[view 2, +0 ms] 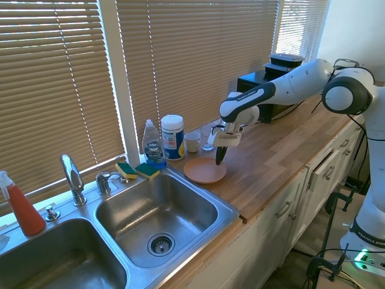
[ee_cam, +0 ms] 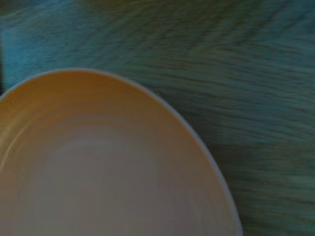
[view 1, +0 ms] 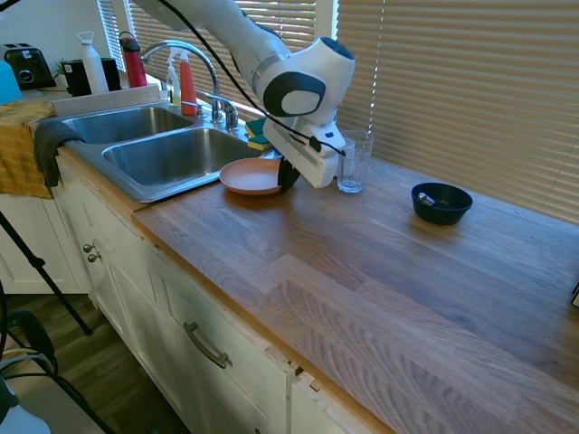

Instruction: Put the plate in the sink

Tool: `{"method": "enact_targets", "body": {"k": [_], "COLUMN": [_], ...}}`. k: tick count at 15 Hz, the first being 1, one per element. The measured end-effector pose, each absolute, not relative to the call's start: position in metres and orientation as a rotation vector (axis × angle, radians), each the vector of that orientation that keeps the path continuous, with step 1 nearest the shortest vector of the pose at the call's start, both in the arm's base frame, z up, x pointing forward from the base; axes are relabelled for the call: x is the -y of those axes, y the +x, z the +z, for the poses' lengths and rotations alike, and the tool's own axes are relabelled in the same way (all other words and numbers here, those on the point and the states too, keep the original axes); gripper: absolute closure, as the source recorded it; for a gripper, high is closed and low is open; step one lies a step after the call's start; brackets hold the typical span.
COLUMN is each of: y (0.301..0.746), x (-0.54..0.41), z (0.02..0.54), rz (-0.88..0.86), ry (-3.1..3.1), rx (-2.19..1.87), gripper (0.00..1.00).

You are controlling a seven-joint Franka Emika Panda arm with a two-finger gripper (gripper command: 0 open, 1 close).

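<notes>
Salmon-orange plastic plate [view 2: 204,170], round and shallow, flat on the wooden countertop [view 1: 380,271] just beside the rim of the stainless double sink [view 2: 157,218], not in either basin. White arm reaching across the counter, wrist bent downward, gripper [view 2: 220,160] pointing down at a slant at the plate's rim on the side away from the sink; dark fingertips at or touching that edge. The fingers are pinched together at the rim: they read as one dark sliver in both wide views. Wrist view blurred, showing only the plate's inner curve and wood grain. Both basins hold nothing visible but a drain. Clear drinking glass [view 1: 353,163] just behind the gripper, contents not discernible. Small dark blue bowl [view 1: 441,202] well apart on the counter, a pale item inside, too small to identify. Dish soap bottle [view 2: 154,144], white canister [view 2: 172,136] and small cup [view 2: 192,141] along the window; two sponges [view 2: 138,170] at the sink's back edge.
</notes>
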State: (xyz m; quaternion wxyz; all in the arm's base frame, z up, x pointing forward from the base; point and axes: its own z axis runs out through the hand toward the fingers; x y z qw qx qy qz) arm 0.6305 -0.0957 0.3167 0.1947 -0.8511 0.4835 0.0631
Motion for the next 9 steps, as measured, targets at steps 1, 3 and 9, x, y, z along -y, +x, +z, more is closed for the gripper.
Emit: {"method": "enact_targets", "body": {"k": [1, 3, 9], "y": [0.631, 0.635, 0.651], "x": [0.098, 0.098, 0.018], "z": [0.32, 0.328, 0.398], "rz": [0.18, 0.17, 0.085], "ry": [-2.382, -2.381, -2.454], "rx": [-1.33, -1.287, -1.183], "gripper": [1.0, 1.0, 1.0]}}
